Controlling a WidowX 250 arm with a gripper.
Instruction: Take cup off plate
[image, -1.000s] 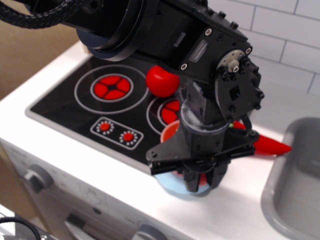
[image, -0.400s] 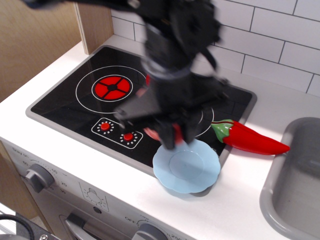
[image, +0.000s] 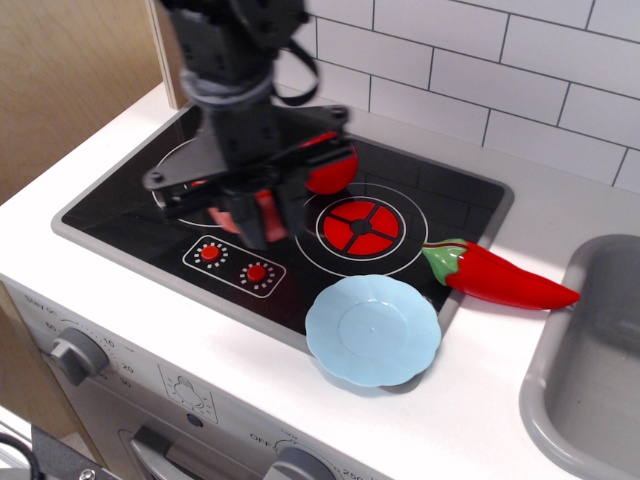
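Observation:
The light blue scalloped plate (image: 373, 330) lies bare at the front edge of the stove, with nothing on it. My gripper (image: 256, 222) hangs over the left burner, to the left of and behind the plate. Its fingers are closed around the orange-red cup (image: 229, 217). Only slivers of the cup show beside the fingers. I cannot tell whether the cup touches the stove top.
A round red tomato (image: 332, 167) sits on the black stove top (image: 440, 205) just right of my gripper. A red chili pepper (image: 500, 279) lies right of the right burner. A grey sink (image: 590, 380) is at the far right. A wooden panel stands at the left.
My gripper has lifted the cup off the plate and carried it left and back, from over the plate to over the left burner. The plate stays in place, now bare.

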